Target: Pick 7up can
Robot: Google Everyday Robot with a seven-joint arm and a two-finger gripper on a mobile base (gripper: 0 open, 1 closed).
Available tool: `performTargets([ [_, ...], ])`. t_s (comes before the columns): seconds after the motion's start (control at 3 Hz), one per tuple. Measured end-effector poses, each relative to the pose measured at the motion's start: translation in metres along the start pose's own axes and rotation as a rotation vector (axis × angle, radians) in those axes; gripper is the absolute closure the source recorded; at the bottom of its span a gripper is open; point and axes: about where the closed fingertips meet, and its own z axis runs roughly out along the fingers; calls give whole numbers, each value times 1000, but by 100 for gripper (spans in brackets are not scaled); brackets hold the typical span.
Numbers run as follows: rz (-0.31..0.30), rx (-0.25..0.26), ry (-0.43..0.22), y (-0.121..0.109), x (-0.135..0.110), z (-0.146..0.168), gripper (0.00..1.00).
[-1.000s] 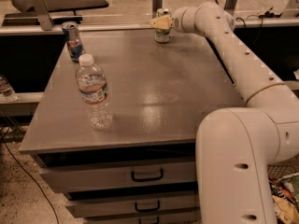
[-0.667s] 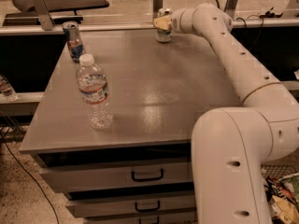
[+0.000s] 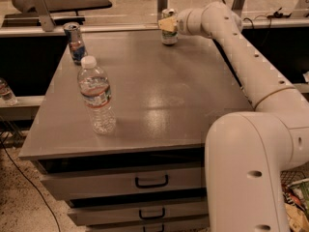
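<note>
Pale 7up can (image 3: 169,36) stands upright; gripper (image 3: 167,24) at its side.

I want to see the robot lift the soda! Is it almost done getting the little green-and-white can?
Nearly there. Reaching looks done: the gripper is right against the 7up can at the far edge of the table. In hand: the grab itself, though I can't tell whether it's holding yet. Left: the lift, since the can stands on the table.
</note>
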Motion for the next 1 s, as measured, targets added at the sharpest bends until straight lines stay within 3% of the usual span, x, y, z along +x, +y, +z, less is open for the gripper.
performTargets([
  [0.33, -74, -61, -9, 20, -8, -28, 100],
  [0.67, -177, -111, -43, 44, -18, -68, 100],
  [1.0, -311, -121, -90, 54, -22, -109, 100],
])
